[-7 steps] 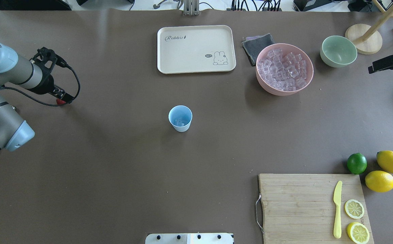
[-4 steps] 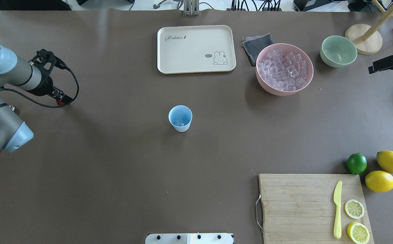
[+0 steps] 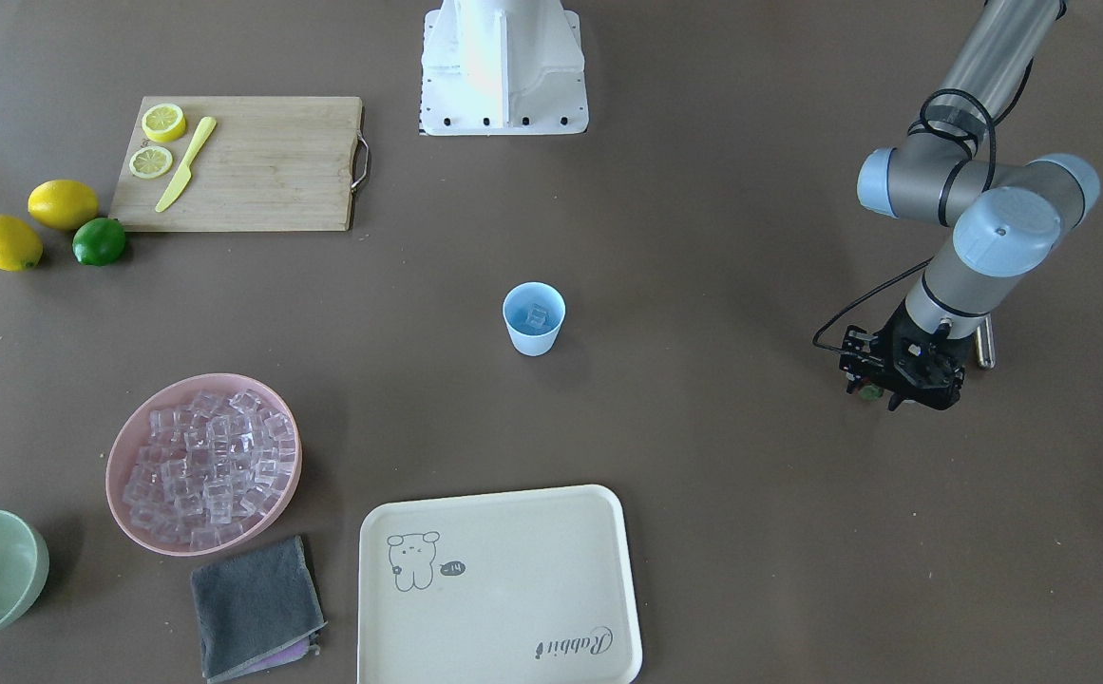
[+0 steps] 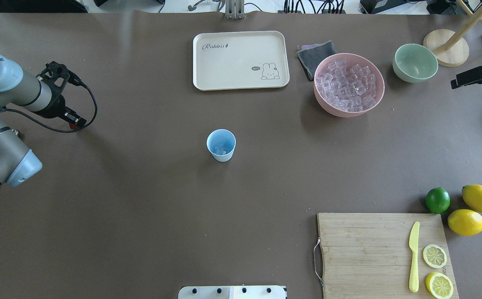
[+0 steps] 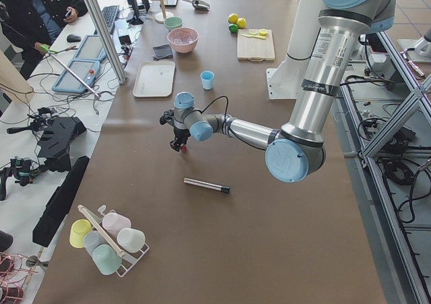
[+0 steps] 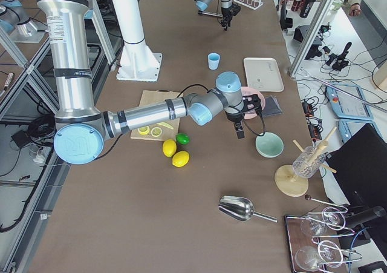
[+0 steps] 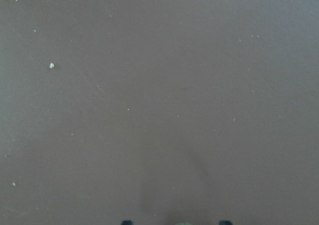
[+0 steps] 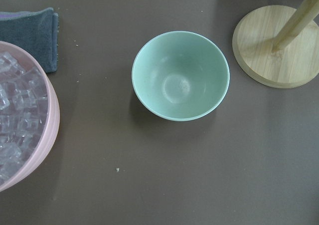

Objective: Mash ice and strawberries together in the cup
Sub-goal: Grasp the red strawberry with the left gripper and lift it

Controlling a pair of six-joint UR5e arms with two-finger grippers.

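The pale blue cup [image 4: 221, 144] stands mid-table with a few ice cubes in it, and it also shows in the front view [image 3: 533, 318]. More ice [image 4: 348, 85] fills a pink bowl [image 4: 321, 101]. My left gripper [image 4: 74, 123] hovers low over the table far left of the cup, closing on the tiny red strawberry [image 3: 866, 389]. In the left wrist view only the strawberry's green top [image 7: 183, 223] shows, at the bottom edge. My right gripper [image 6: 239, 131] hangs above the pale green bowl [image 8: 180, 75]. The right gripper is wide open.
A cream tray [image 4: 241, 60] and grey cloth [image 4: 315, 56] lie at the back. A cutting board [image 4: 365, 249] with a knife and lemon slices, a lime [image 4: 437, 200] and lemons sit front right. A metal rod [image 5: 205, 185] lies near the left arm.
My left wrist has moved slightly down, and its gripper is closing on the strawberry. Nothing else has moved.
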